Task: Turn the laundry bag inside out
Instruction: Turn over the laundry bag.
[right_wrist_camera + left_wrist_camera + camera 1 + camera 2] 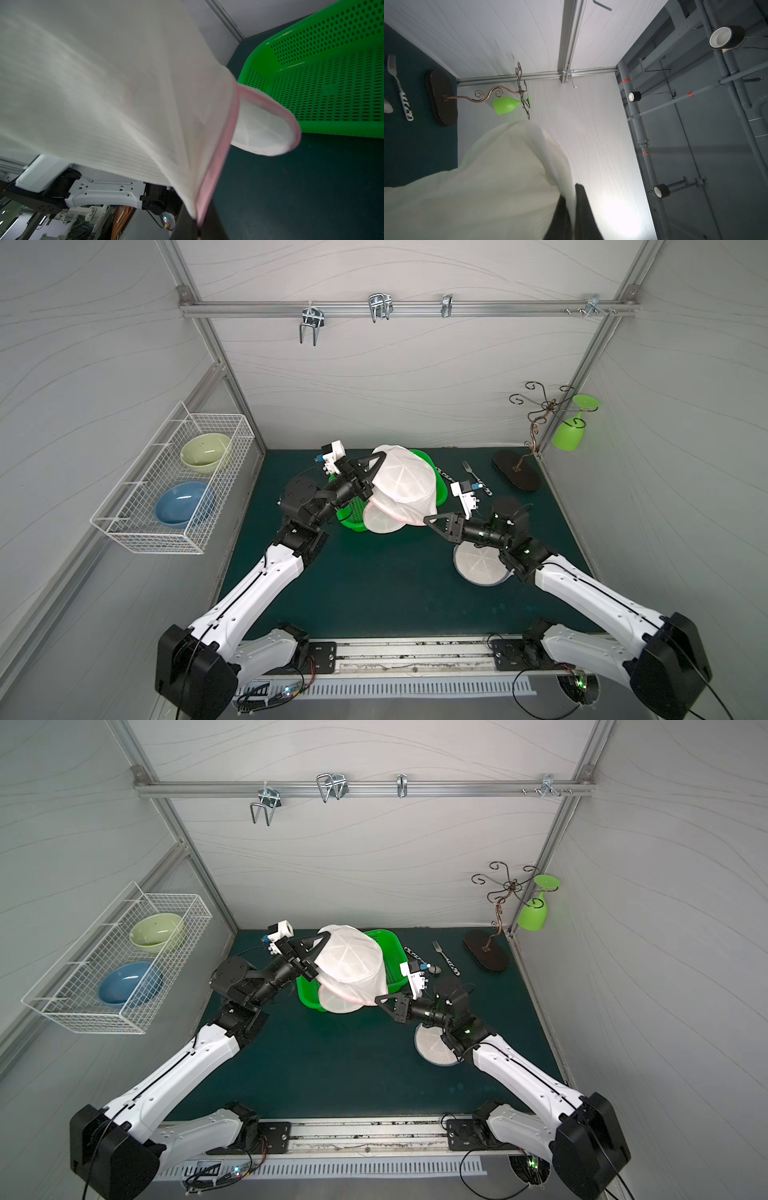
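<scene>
Both arms have the bag (401,485) up in the air, hanging over the green basket (352,519) and clear of the surface (374,597). The left fingers (381,455) are clamped on mesh at the far, higher end. The right fingers (431,519) are pinched tight on the pink rim (218,166) at the near, lower end. So the long axis slants between them, with the mouth towards the right arm. That's the end to push through, I'd judge. A round flap (382,522) dangles underneath. No label or writing readable anywhere.
</scene>
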Motion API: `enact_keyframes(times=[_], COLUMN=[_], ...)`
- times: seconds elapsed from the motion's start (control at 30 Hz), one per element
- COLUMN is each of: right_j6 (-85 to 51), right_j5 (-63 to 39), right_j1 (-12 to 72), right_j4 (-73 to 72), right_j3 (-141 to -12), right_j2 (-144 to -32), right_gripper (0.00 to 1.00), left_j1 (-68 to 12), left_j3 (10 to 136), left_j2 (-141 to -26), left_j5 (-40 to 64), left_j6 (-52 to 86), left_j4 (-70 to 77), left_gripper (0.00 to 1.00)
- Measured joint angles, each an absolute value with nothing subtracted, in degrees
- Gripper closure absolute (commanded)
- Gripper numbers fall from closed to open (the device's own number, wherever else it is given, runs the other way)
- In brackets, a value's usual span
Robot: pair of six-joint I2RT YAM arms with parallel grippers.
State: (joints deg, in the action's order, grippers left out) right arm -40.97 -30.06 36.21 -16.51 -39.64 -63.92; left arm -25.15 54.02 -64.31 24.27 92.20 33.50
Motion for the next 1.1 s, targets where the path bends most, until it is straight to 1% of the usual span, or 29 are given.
enact_keyframes(times=[0.07,0.1,0.13,0.17,0.2,0.23,0.27,0.37,0.53,0.63,0.7,0.9,1.0,1.1], right_j6=[-41.5,-41.6,-41.6,-41.7,-41.4,-40.8,-40.0,-36.4,-26.3,-18.6,-14.3,-6.2,-4.4,-3.1], right_j5=[-29.9,-29.9,-29.9,-29.9,-29.9,-29.7,-29.5,-28.0,-21.5,-19.3,-19.7,-25.9,-31.3,-38.7], right_j1=[36.4,36.4,36.4,36.4,36.4,36.4,36.1,33.5,25.5,24.4,24.4,24.4,24.4,24.4], right_j4=[-19.0,-19.6,-20.2,-20.4,-20.3,-19.6,-18.3,-13.0,-0.1,6.7,9.5,18.2,21.2,23.2], right_j3=[-40.6,-41.5,-42.5,-43.8,-44.8,-46.0,-47.1,-48.1,-45.5,-44.5,-44.5,-49.6,-53.1,-56.2], right_j2=[-67.0,-68.1,-69.3,-70.3,-71.0,-71.5,-71.6,-68.3,-53.7,-46.5,-44.1,-44.2,-45.4,-47.0], right_gripper=[1.0,0.97,0.78,0.54,0.4,0.31,0.26,0.22,0.22,0.22,0.22,0.24,0.25,0.24], left_j1=[-25.7,-26.1,-26.3,-26.4,-26.4,-26.4,-26.4,-26.4,-26.4,-26.4,-26.4,-26.4,-26.4,-26.4], left_j3=[54.9,55.1,55.3,55.3,55.4,55.4,55.4,55.0,51.5,51.1,51.5,51.7,51.4,52.1], left_j2=[-64.5,-64.5,-64.5,-64.5,-64.5,-64.5,-64.4,-63.5,-60.8,-61.1,-61.3,-61.3,-60.2,-58.5], left_j5=[24.3,24.3,24.3,24.3,24.3,24.2,24.2,23.5,22.5,24.6,27.9,40.9,47.6,54.6], left_j6=[92.5,92.7,93.0,93.3,93.5,93.8,94.2,94.8,93.4,88.1,82.5,63.9,52.9,38.2], left_j4=[33.6,33.7,33.9,34.2,34.5,34.6,34.5,32.2,26.0,22.7,20.0,16.4,15.2,9.0], left_gripper=[1.0,1.0,1.0,1.0,1.0,1.0,1.0,1.0,1.0,1.0,1.0,1.0,1.0,1.0])
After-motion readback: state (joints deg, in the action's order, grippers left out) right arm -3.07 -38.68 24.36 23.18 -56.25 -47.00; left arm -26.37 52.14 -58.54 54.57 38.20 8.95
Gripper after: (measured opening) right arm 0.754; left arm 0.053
